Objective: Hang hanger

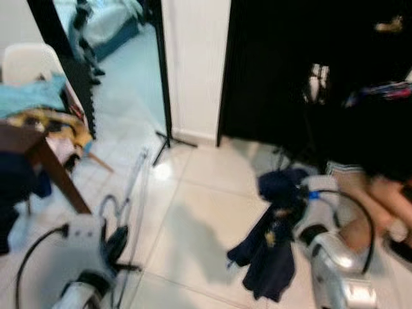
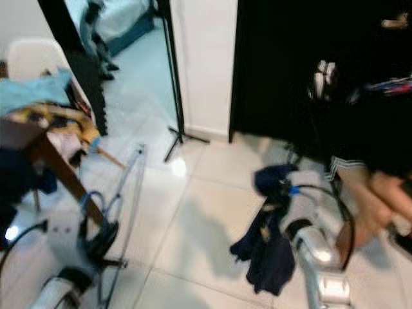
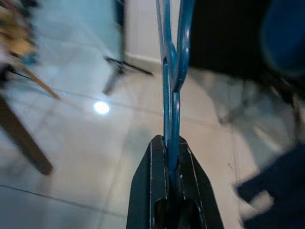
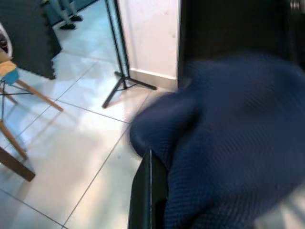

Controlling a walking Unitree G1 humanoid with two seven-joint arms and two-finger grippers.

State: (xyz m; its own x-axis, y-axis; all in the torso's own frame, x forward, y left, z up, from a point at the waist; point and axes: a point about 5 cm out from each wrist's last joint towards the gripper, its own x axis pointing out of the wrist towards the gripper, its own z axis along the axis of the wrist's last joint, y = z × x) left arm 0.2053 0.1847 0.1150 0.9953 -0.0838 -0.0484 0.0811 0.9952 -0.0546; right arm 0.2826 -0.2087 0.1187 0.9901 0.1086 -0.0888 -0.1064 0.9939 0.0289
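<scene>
A: Left gripper (image 3: 170, 157)?
B: Clamped on the blue hanger (image 3: 172, 71). In the left wrist view, 2 black fingers (image 3: 147, 186) pressed flat against the thin blue wire, hanger running straight out past the tips. From the head views, more of the shape: hook (image 1: 109, 207) curling just above the gripper, 1 long pale arm of the hanger (image 2: 129, 193) slanting up and away over the white tiled floor (image 1: 193, 212).

A: Right gripper (image 1: 291, 193)?
B: Buried in a dark navy garment (image 1: 270, 244). In the right wrist view, only 1 black finger (image 4: 145, 191) visible beside knitted navy cloth (image 4: 228, 143), so cannot tell whether open or closed. From the head views, cloth bunched over the tips and hanging down beside the silver arm.

A: Beyond the grippers?
B: Black tripod stand (image 1: 164, 129) ahead against a white wall (image 1: 193, 64), dark wardrobe opening (image 1: 290, 64) ahead of the right gripper, a person's bare legs (image 1: 373, 199) just to its right. Wooden table (image 1: 38, 154) piled with clothes off to the left gripper's left.
</scene>
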